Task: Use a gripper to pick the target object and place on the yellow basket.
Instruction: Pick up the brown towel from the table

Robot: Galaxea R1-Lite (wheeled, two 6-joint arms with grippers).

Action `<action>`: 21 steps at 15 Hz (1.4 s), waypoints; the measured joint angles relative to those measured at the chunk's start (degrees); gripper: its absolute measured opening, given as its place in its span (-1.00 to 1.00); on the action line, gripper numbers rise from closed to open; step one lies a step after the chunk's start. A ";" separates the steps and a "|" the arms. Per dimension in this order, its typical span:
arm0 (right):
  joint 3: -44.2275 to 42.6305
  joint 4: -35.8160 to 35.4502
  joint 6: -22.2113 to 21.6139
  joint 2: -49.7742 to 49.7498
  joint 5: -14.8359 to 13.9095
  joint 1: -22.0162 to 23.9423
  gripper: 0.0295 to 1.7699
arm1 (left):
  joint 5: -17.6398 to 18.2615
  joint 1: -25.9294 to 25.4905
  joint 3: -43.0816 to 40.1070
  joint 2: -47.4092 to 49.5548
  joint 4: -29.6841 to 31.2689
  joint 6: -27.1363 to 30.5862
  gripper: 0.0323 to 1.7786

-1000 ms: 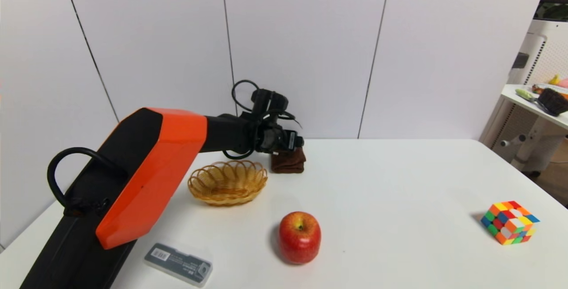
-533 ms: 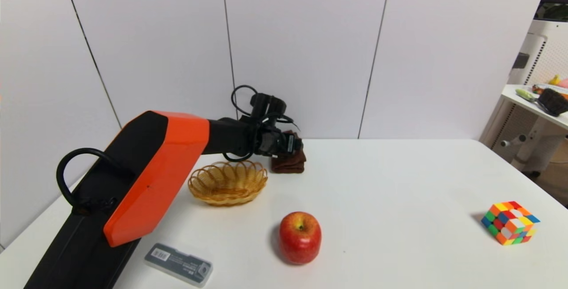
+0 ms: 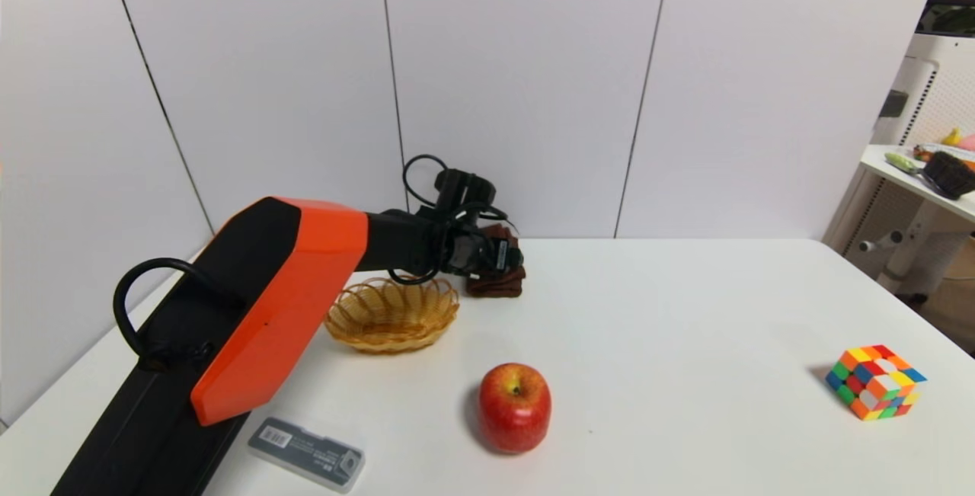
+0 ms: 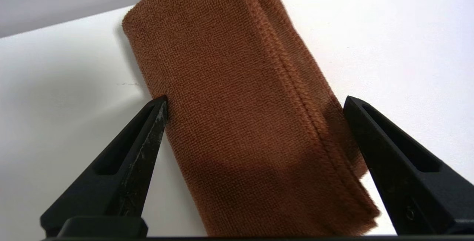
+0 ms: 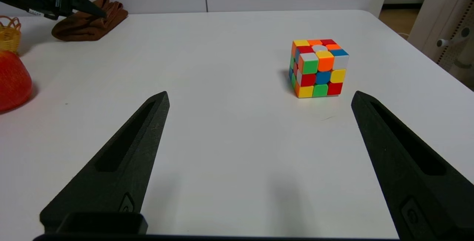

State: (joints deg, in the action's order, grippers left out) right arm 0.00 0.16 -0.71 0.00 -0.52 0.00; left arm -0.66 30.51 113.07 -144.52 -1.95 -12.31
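The dark brown folded cloth [image 3: 497, 284] lies at the back of the white table [image 3: 685, 313], just right of the yellow basket [image 3: 392, 313]. My left gripper [image 3: 509, 258] is low over the cloth on its orange-and-black arm and hides part of it. In the left wrist view the left gripper [image 4: 255, 98] is open and straddles the cloth [image 4: 237, 85]; one fingertip [image 4: 161, 104] touches its edge, the other stands just beside it. The basket is empty. My right gripper [image 5: 260, 94] is open over bare table, nothing between its fingers.
A red apple [image 3: 514, 406] sits in front of the basket. A multicoloured cube [image 3: 876, 382] is at the right. A clear flat case [image 3: 306, 453] lies by the front edge under the left arm. The white wall stands close behind the cloth.
The left arm has reached forward and down, bringing the open gripper lower around the cloth. The cloth, the basket and everything else on the table have stayed put.
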 joint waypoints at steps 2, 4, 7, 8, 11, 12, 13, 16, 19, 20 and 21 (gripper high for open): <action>0.00 0.00 0.02 0.00 0.00 0.00 0.92 | 0.02 -0.06 0.00 -0.30 0.96 0.00 0.90; 0.00 0.02 0.00 0.00 0.01 0.00 0.92 | 0.06 0.10 0.00 -0.61 1.73 0.00 0.90; 0.00 0.02 0.00 0.00 0.00 0.00 0.92 | 1.01 0.10 0.00 -1.15 1.79 0.09 0.90; 0.00 0.02 0.02 0.00 -0.02 0.00 0.92 | 1.48 0.13 0.02 -1.34 1.84 0.09 0.90; 0.00 0.00 0.02 0.00 0.00 0.00 0.92 | 1.58 0.22 0.07 -1.67 1.79 0.13 0.90; 0.00 0.02 0.02 0.00 0.00 0.00 0.92 | 1.60 0.24 0.07 -1.71 1.79 0.30 0.76; 0.00 0.02 0.00 0.00 0.00 0.00 0.92 | 1.62 0.22 0.02 -1.73 1.74 0.50 0.57; 0.00 0.02 0.02 0.00 0.00 0.00 0.92 | 1.73 0.29 -0.04 -1.79 1.73 0.50 0.11; 0.00 0.02 0.02 0.00 0.00 0.00 0.92 | 1.78 0.24 -0.04 -1.90 1.73 0.57 -0.21; 0.00 0.00 0.00 0.00 0.00 0.00 0.92 | 1.80 0.29 -0.04 -1.90 1.79 0.63 -0.54; 0.00 0.02 0.00 0.00 0.00 0.00 0.92 | 1.73 0.35 -0.04 -1.87 1.74 1.05 -0.57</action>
State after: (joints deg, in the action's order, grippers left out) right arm 0.00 0.18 -0.71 0.00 -0.52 0.00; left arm 1.07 30.87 113.03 -146.38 -0.21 -11.26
